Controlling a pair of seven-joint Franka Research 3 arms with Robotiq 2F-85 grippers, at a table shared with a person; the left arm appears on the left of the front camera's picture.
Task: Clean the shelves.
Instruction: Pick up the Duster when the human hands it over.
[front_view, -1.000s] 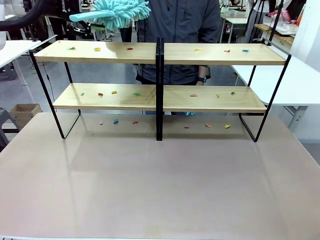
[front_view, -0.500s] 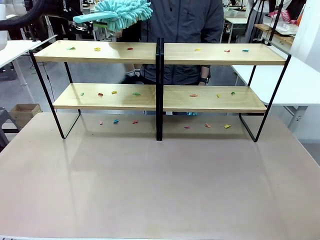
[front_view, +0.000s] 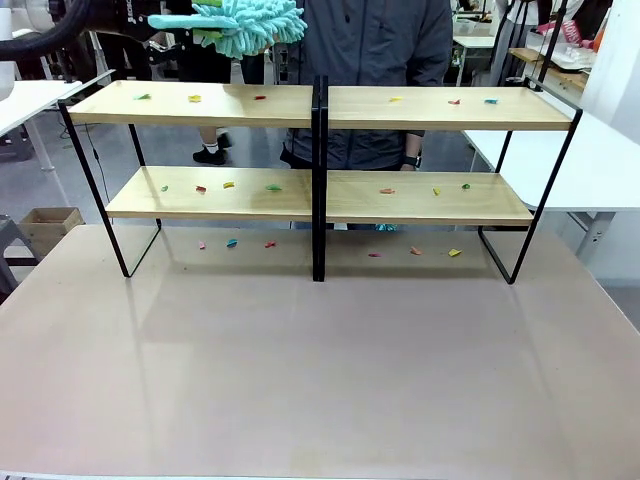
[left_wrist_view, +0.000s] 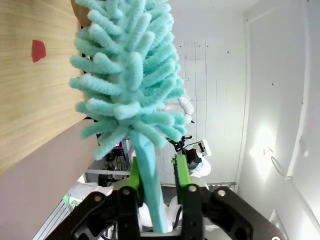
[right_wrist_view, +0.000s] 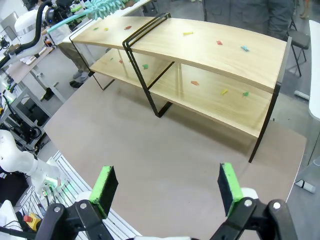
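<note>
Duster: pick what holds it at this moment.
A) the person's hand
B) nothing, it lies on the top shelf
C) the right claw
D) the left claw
A: the person's hand holds the duster; the left claw is still closing, green pads on both sides, around the turquoise handle, while the right claw stands open and empty.

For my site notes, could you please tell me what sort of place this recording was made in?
Probably a robotics lab or workshop: the left tool is closing on a teal duster, and the shelves stand on a work table among white tables and a cardboard box.
</note>
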